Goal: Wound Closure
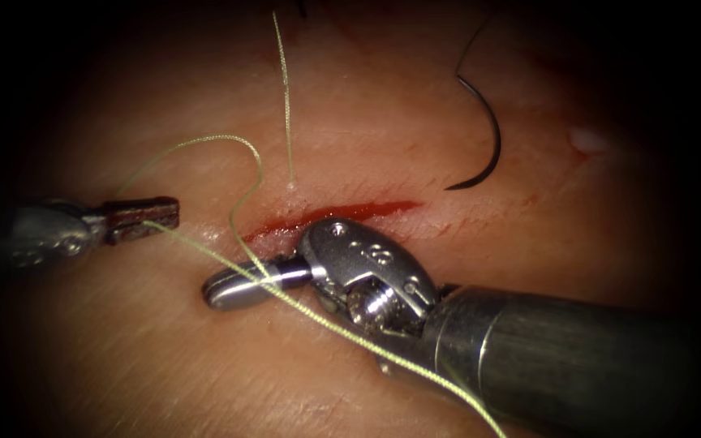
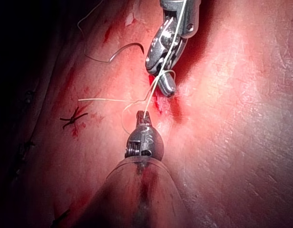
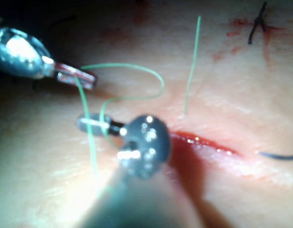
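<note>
left tool (image 1: 160, 217) clamps thread (image 1: 204, 139) at 9 o'clock of cut (image 1: 342, 215). right tool (image 1: 229, 288) closed, thread draped across, hold unclear. needle (image 1: 484, 122) free on tissue (image 1: 123, 357), 1 o'clock of cut.

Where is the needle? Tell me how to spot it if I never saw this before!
Find the red cut across the middle of the pale pink tissue. Look above its right end: the dark curved metal needle lies loose on the tissue there, held by neither tool. Unlike the pale green thread, it is dark, stiff and hook-shaped, with a sharp tip pointing toward the cut.
</note>
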Robot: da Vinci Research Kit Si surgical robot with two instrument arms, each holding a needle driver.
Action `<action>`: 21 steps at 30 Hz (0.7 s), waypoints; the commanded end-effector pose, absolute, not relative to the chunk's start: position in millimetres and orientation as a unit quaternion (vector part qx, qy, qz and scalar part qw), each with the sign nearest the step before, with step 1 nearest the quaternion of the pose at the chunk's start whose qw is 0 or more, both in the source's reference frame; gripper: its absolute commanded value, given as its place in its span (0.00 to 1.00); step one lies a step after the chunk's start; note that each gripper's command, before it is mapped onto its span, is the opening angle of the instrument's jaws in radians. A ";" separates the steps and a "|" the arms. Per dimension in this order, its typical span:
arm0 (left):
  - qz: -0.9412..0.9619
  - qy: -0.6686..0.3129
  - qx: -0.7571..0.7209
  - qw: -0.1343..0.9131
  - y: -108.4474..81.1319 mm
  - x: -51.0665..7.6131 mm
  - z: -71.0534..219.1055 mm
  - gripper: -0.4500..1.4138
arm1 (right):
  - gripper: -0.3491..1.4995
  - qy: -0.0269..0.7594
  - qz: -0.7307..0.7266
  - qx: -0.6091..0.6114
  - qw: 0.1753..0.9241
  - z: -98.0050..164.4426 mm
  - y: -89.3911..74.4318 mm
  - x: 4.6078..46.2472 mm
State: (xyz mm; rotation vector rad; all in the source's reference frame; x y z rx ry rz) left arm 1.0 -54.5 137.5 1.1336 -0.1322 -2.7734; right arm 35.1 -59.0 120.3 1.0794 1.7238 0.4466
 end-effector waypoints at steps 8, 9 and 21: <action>-0.921 -0.030 0.381 0.076 -56.5 -0.1 139.4 0.00 | 0.00 0.724 0.221 0.420 0.501 120.3 -56.5 35.4; -0.921 -0.028 0.382 0.077 -56.7 -0.4 139.5 0.00 | 0.00 0.725 0.223 0.415 0.502 120.3 -56.2 35.5; -0.917 -0.016 0.388 0.089 -59.2 -4.0 139.0 0.00 | 0.63 0.733 0.293 0.297 0.537 120.9 -53.8 35.8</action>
